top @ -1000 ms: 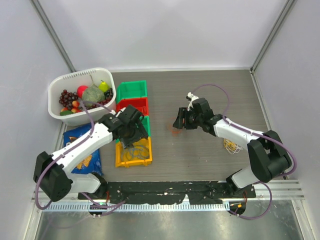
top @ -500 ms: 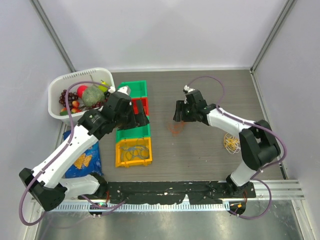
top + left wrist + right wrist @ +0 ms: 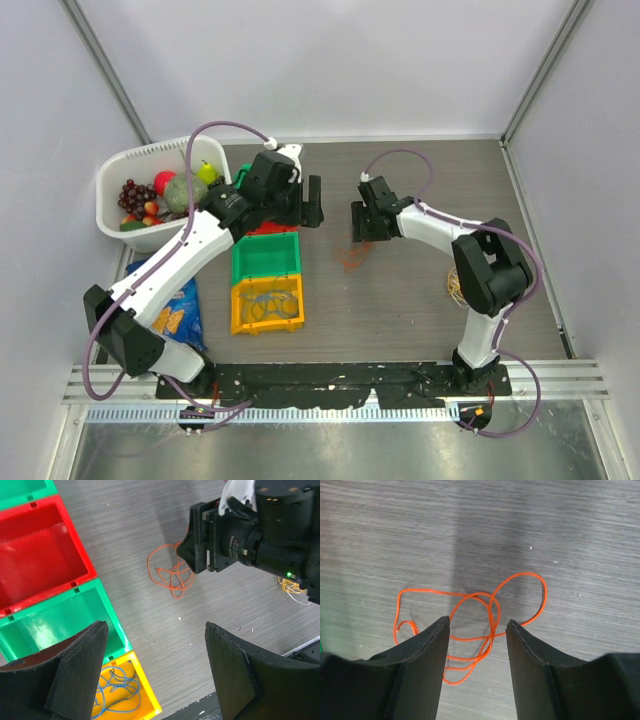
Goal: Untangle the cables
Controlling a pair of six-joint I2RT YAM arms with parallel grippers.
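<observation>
The orange cable (image 3: pixel 470 625) lies in loose, overlapping loops on the bare tabletop (image 3: pixel 420 320), right of the row of bins and near the middle of the surface. The right tool (image 3: pixel 476 630) hangs directly over it, fingers moderately apart with several loops showing between them; whether they touch the wire cannot be told. The left tool (image 3: pixel 155 630) is spread wide and holds nothing, poised above the bins' far end and facing the right tool across the orange cable. A yellow cable (image 3: pixel 292 587) sits in a small tangle well to the right, partly hidden by the right arm. A blue cable (image 3: pixel 265 303) is coiled inside the yellow bin (image 3: pixel 236 305), which adjoins a green bin (image 3: pixel 266 255) and then a red bin (image 3: pixel 35 555). Left of these are a white basket (image 3: pixel 150 150) of fruit and a blue snack bag (image 3: pixel 165 310) whose print is too small to read. The tabletop is grey with a fine wood grain, enclosed by pale, plain walls with metal corner posts.
</observation>
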